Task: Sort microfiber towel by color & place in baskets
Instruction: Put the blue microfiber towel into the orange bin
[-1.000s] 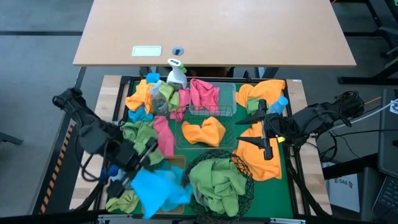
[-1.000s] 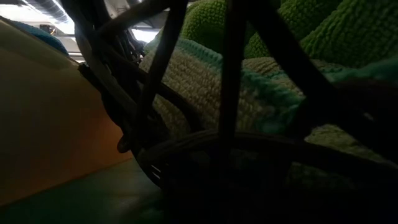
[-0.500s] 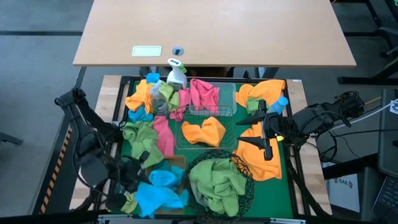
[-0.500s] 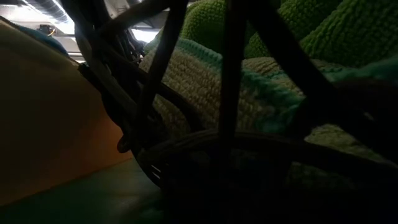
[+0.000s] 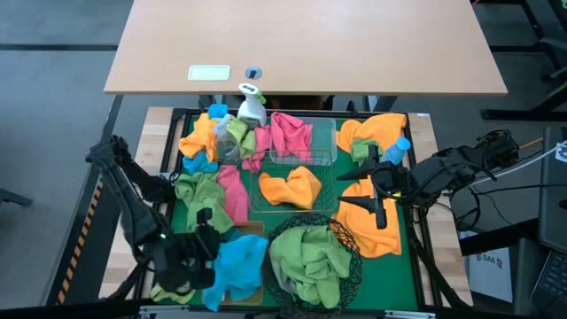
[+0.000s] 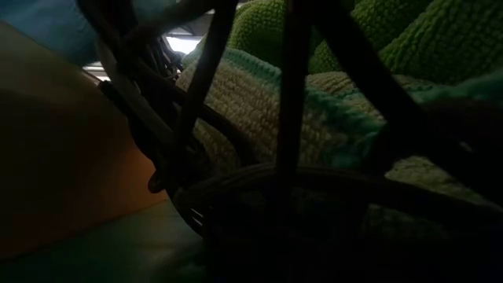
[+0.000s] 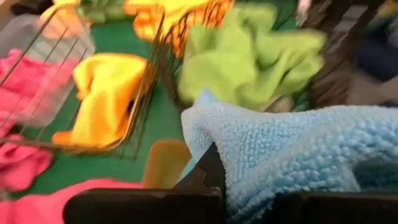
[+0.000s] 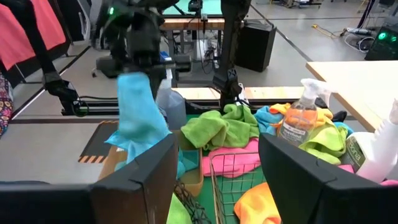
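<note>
My left gripper [image 5: 189, 255] is at the table's near left corner, shut on a light blue towel [image 5: 237, 264]. The right wrist view shows it [image 8: 134, 65] raised, with the blue towel [image 8: 140, 118] hanging under it beside the tan bin [image 5: 251, 232]. The round black mesh basket [image 5: 347, 259] holds green towels [image 5: 306, 257]. A pale wire basket [image 5: 262, 206] holds an orange towel [image 5: 291, 186], and a clear basket [image 5: 330, 133] holds a pink one. My right gripper [image 5: 363, 188] hovers open over orange towels [image 5: 376, 232] on the right. My left gripper pinches the blue towel by a bunched upper part [image 8: 135, 79] between its two fingers, coming from above and pointing down. The towel hangs slack below the fingers. Its lower end [image 8: 127, 146] drops behind my right gripper's finger, so where it ends is hidden.
Loose green [image 5: 197, 188], pink [image 5: 232, 190] and orange [image 5: 197, 135] towels lie on the green mat on the left. Two spray bottles [image 5: 251, 108] stand at the far side, and a blue-capped one [image 5: 397, 149] is on the right. A yellow-green towel [image 5: 173, 288] lies by the near left corner.
My left gripper has moved down, keeping hold of the blue towel. The towel, spread wide a second ago, has gathered into a narrower bunch and shifted toward the tan bin. The right arm has kept still.
</note>
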Tool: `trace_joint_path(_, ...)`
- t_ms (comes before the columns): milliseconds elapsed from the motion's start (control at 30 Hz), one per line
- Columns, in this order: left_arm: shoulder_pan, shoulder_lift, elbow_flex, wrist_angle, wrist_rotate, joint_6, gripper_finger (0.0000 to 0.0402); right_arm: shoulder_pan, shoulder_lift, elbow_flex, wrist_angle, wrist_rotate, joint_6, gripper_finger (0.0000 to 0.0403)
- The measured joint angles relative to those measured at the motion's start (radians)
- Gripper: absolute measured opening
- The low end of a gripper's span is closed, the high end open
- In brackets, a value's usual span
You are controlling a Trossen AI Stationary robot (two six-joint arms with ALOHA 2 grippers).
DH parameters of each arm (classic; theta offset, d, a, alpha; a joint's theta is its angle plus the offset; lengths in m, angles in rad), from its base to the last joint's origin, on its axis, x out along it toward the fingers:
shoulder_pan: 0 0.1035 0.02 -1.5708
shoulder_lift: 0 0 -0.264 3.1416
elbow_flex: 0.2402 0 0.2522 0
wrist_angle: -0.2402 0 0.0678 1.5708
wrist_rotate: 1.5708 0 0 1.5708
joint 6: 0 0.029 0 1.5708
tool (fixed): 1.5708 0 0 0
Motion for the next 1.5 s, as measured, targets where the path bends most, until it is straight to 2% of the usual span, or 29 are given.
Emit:
trace_joint_path(233, 0.032, 0.149, 0.0, -0.077, 0.128, -0.001, 0.0, 0.0, 0.0, 0.0, -0.027, 0.0, 0.002, 0.0223)
trace_joint_path(533, 0.053, 0.337, 0.0, -0.089, 0.303, 0.007, 0.0, 0.0, 0.001, 0.0, -0.049, 0.0, 0.002, 0.0223)
trace_joint_path(667, 0.055, 0.412, 0.0, -0.09, 0.35, 0.021, 0.0, 0.0, 0.001, 0.0, -0.054, -0.009, 0.002, 0.0223)
trace_joint_path(800, 0.055, 0.471, 0.0, -0.092, 0.355, 0.032, 0.001, 0.0, 0.001, 0.0, -0.054, -0.024, 0.002, 0.0223)
trace_joint_path(1000, 0.059, 0.492, 0.0, -0.095, 0.389, 0.028, 0.0035, 0.0, 0.001, 0.0, -0.055, -0.035, 0.002, 0.0223)
trace_joint_path(1200, 0.08, 0.492, 0.0, -0.095, 0.473, -0.001, 0.0076, 0.0, 0.001, 0.0, -0.097, -0.035, 0.002, 0.0223)
trace_joint_path(1367, 0.101, 0.489, 0.0, -0.096, 0.478, -0.001, 0.0109, 0.0, 0.001, 0.0, -0.126, -0.035, 0.051, 0.0223)
trace_joint_path(1500, 0.117, 0.485, 0.0, -0.108, 0.492, 0.007, 0.0117, 0.0, 0.001, 0.0, -0.142, -0.035, 0.057, 0.0223)
